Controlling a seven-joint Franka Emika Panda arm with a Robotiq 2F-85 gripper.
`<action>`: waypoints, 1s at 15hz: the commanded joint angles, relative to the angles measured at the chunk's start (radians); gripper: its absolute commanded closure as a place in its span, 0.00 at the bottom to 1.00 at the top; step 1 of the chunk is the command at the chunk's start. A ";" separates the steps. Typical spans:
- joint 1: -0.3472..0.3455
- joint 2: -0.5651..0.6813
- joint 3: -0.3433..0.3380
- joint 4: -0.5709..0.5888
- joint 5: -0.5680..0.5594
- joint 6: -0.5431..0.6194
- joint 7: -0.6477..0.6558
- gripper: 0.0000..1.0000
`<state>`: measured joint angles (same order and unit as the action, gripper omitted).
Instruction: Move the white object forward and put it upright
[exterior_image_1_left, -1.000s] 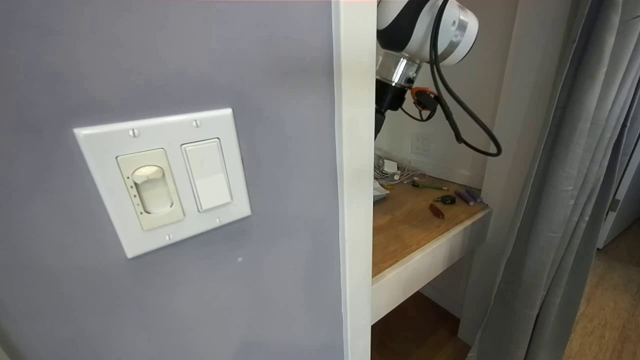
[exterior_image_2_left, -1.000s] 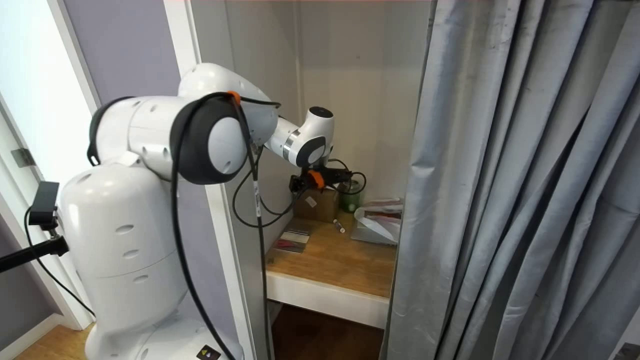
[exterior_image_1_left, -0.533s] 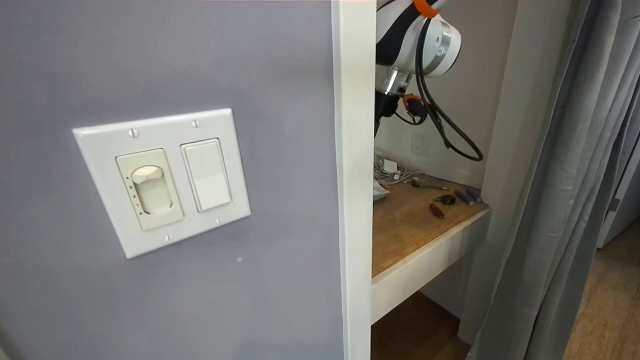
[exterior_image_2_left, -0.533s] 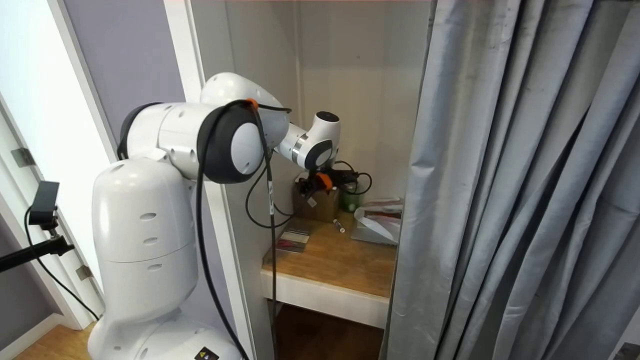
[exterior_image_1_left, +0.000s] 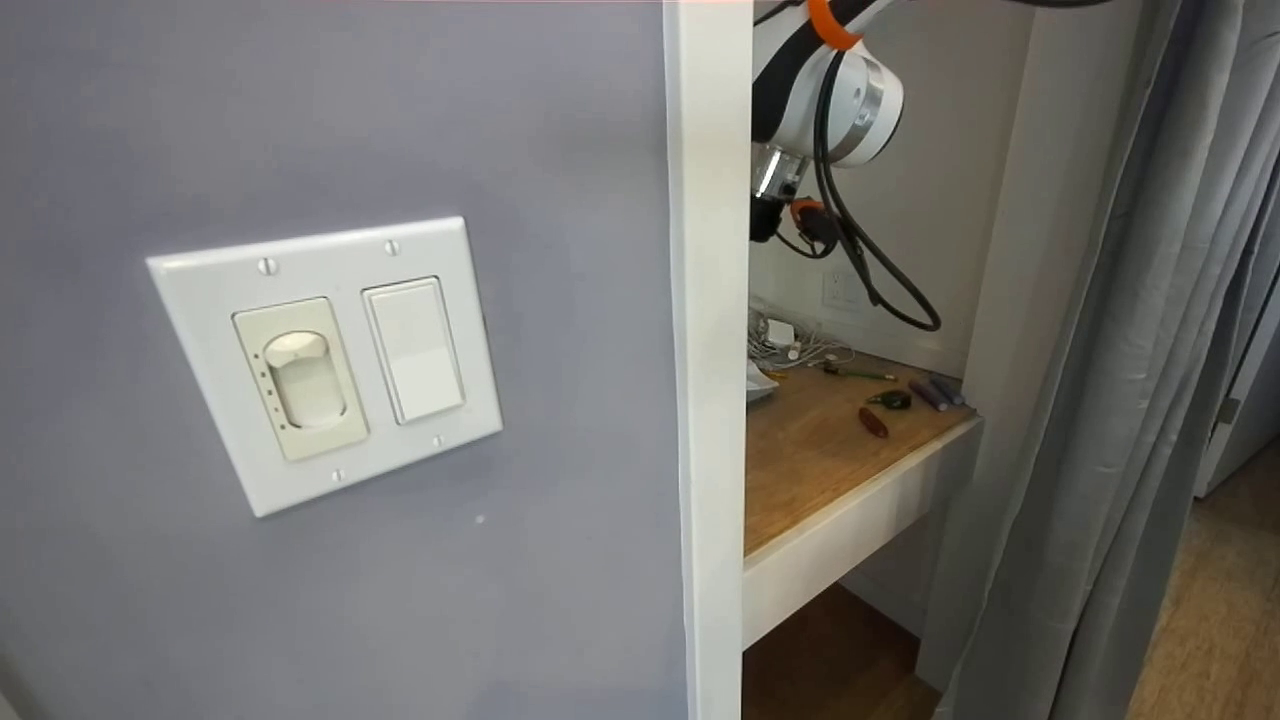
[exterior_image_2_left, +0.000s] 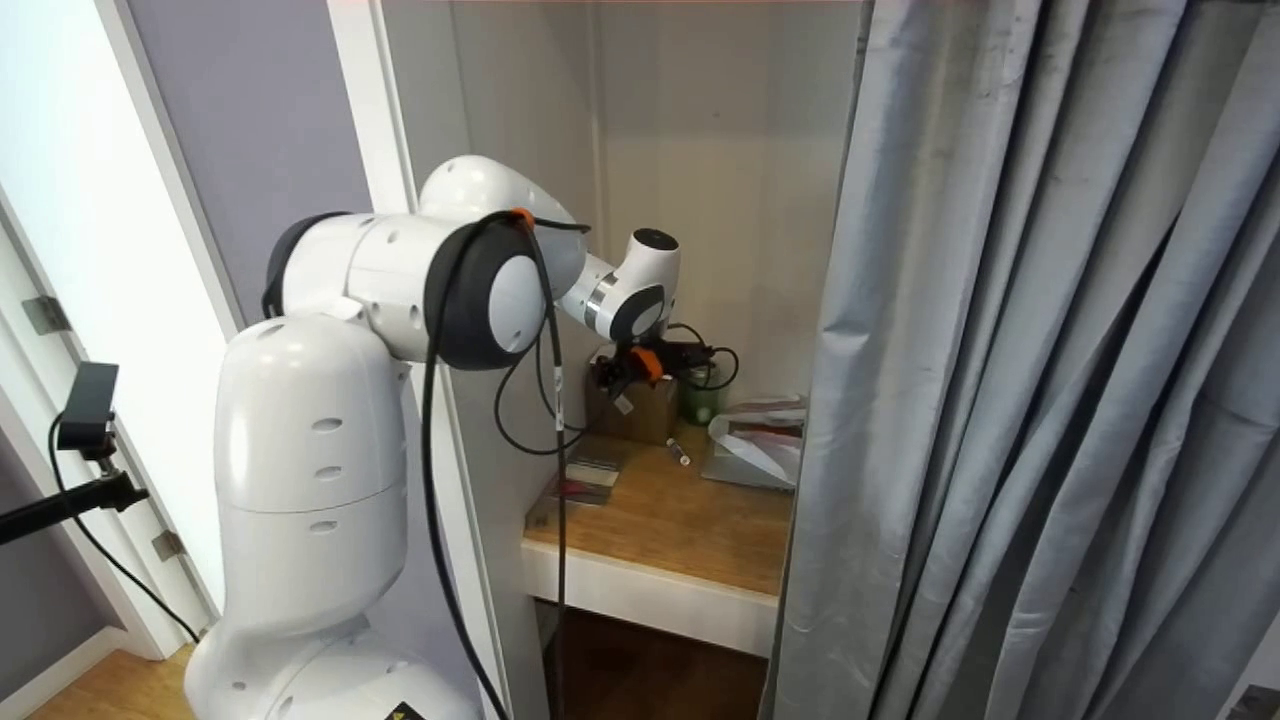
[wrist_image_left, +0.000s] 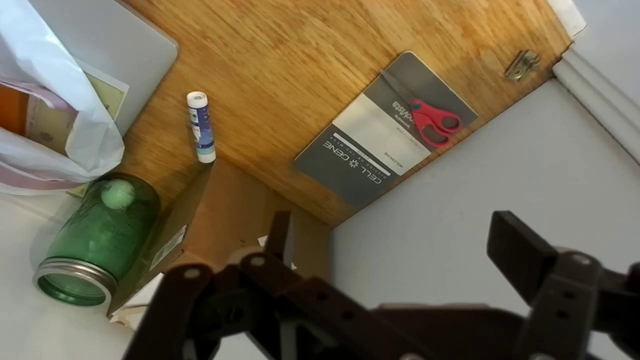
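Note:
The white object looks to be a small tube (wrist_image_left: 202, 127) with white ends and a blue printed label. It lies on its side on the wooden desk, one end close to the cardboard box. In an exterior view the same tube (exterior_image_2_left: 678, 452) shows small on the desk, below and right of the gripper. My gripper (wrist_image_left: 392, 227) is open, its fingers wide apart with nothing between them. In the wrist view it stands right of the tube, above the box and side wall. In an exterior view the gripper (exterior_image_2_left: 613, 375) hangs above the desk, apart from the tube.
Beside the tube stand a cardboard box (wrist_image_left: 235, 215) and a green jar (wrist_image_left: 107, 230). A plastic bag (wrist_image_left: 95, 120) lies on a laptop (wrist_image_left: 145, 40). Red scissors (wrist_image_left: 432, 120) rest on a notebook (wrist_image_left: 345, 165). The side wall (wrist_image_left: 425, 225) and a grey curtain (exterior_image_2_left: 950, 350) flank the desk.
The arm has swung right and slightly lower in an exterior view, its wrist lower and further left in an exterior view facing the light switch. The tube has not moved.

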<state>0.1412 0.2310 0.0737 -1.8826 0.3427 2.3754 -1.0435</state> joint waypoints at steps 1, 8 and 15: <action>-0.038 0.173 0.070 0.179 -0.007 0.007 -0.001 0.00; -0.069 0.478 0.099 0.472 -0.094 0.033 0.040 0.00; -0.100 0.725 0.149 0.700 -0.125 0.133 0.031 0.00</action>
<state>0.0602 0.8371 0.1812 -1.3183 0.2527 2.4801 -1.0277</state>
